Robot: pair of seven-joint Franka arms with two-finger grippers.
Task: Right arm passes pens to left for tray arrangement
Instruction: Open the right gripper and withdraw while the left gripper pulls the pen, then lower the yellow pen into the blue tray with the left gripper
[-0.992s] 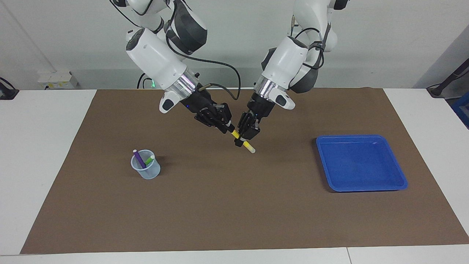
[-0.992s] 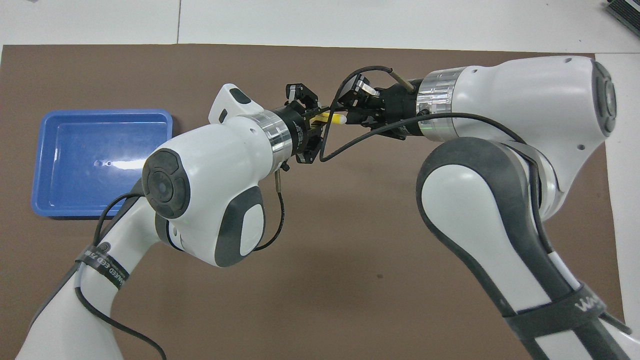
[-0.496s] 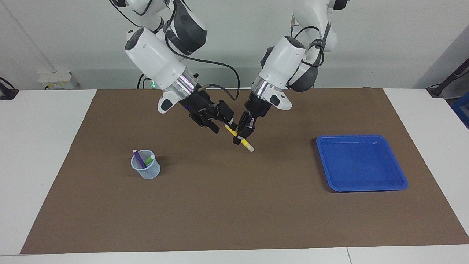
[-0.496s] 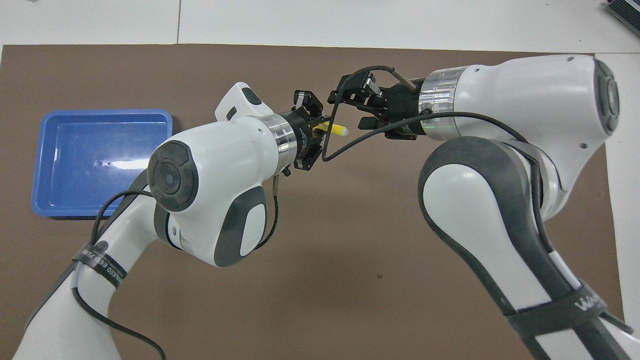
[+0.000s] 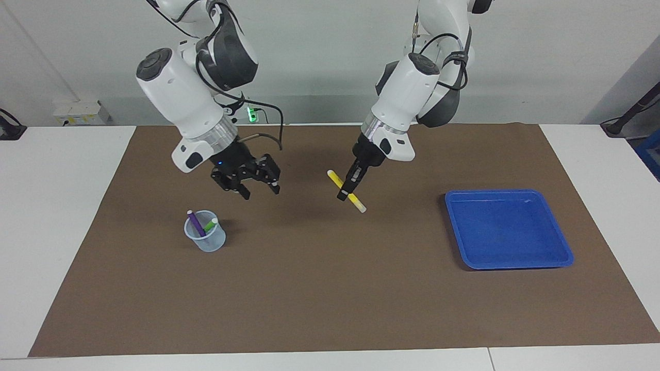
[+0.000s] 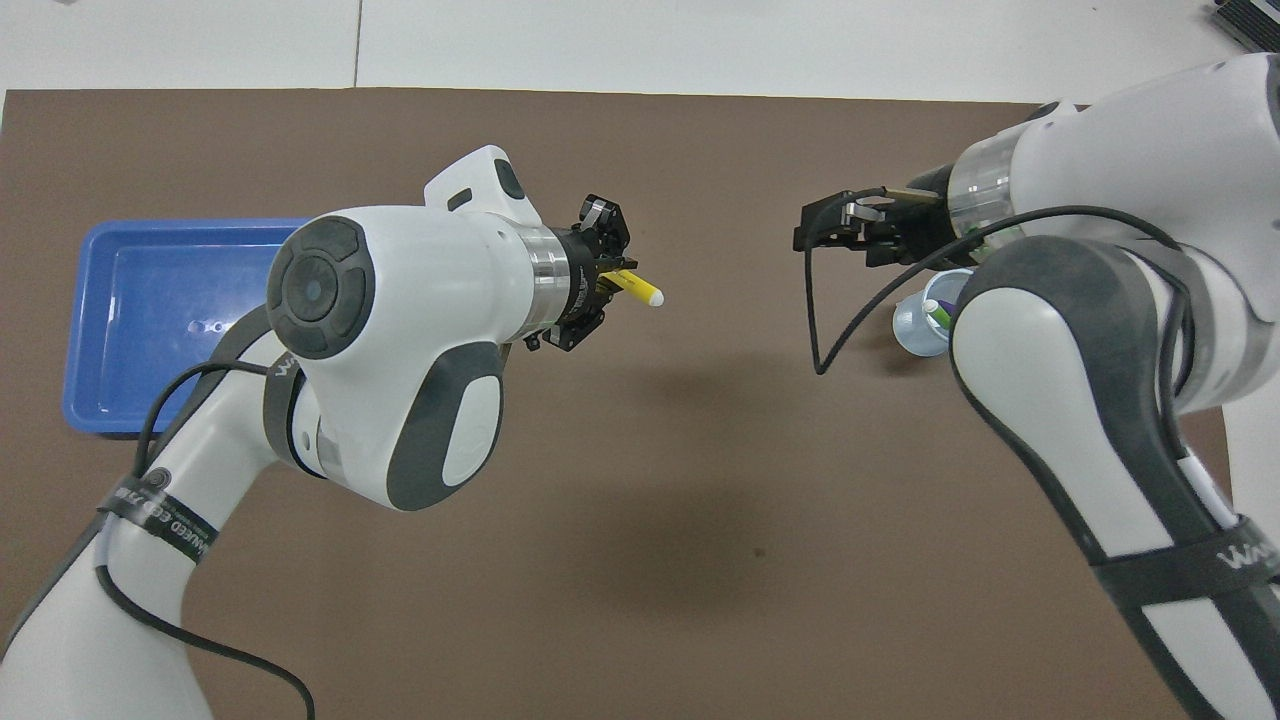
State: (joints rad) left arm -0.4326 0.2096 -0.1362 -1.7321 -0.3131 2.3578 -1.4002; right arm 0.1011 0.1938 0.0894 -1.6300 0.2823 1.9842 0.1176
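Note:
My left gripper (image 5: 344, 195) is shut on the yellow pen (image 5: 335, 180) and holds it tilted in the air over the middle of the brown mat; it also shows in the overhead view (image 6: 597, 287) with the yellow pen (image 6: 637, 291). My right gripper (image 5: 258, 189) is open and empty, raised over the mat beside the clear cup (image 5: 205, 239); it also shows in the overhead view (image 6: 818, 236). The purple pen (image 5: 195, 223) and the green pen (image 5: 210, 225) stand in the cup. The blue tray (image 5: 508, 232) lies empty toward the left arm's end of the table.
The brown mat (image 5: 319, 288) covers most of the white table. In the overhead view the left arm covers part of the tray (image 6: 150, 320) and the right arm covers part of the cup (image 6: 915, 330). A black cable hangs from the right wrist.
My right gripper has opened, let go of the yellow pen and drawn back toward the cup. My left gripper keeps the pen and has shifted slightly toward the tray.

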